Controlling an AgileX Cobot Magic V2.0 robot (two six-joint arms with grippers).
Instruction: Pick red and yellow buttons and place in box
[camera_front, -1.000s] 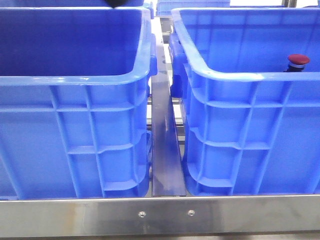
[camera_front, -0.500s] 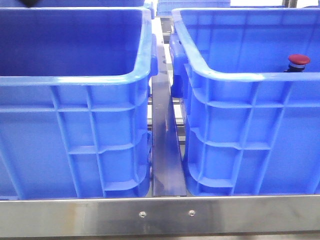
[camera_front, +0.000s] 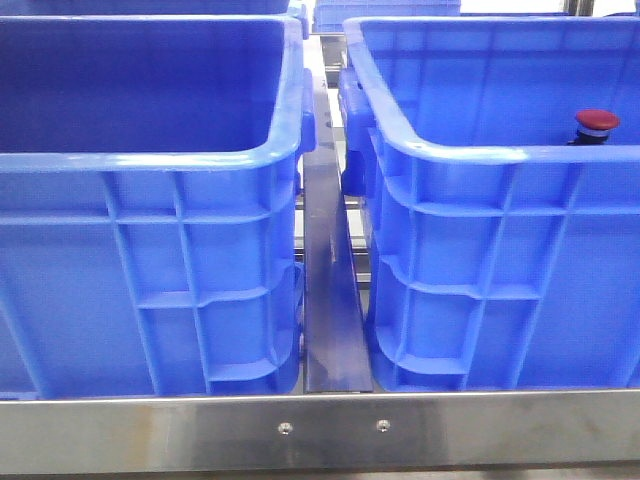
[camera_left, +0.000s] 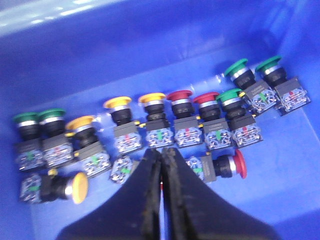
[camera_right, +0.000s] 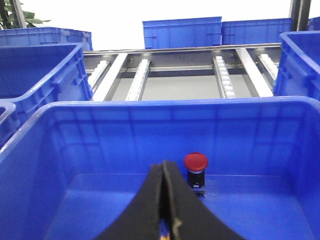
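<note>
A red button stands upright on the floor of the right blue box. It also shows in the right wrist view. My right gripper is shut and hovers over this box, well short of the red button and apart from it. My left gripper is shut over a crate floor with rows of buttons. There are yellow buttons and red buttons just beyond its tips. One red button and one yellow button lie on their sides. Neither gripper shows in the front view.
Green buttons stand among the others. A second blue crate stands at the left, with a metal divider between the two. Its floor is hidden. More blue crates and roller rails lie beyond.
A dark object at the top edge of the front view moved left and went out of view. The red button and crates have not moved.
</note>
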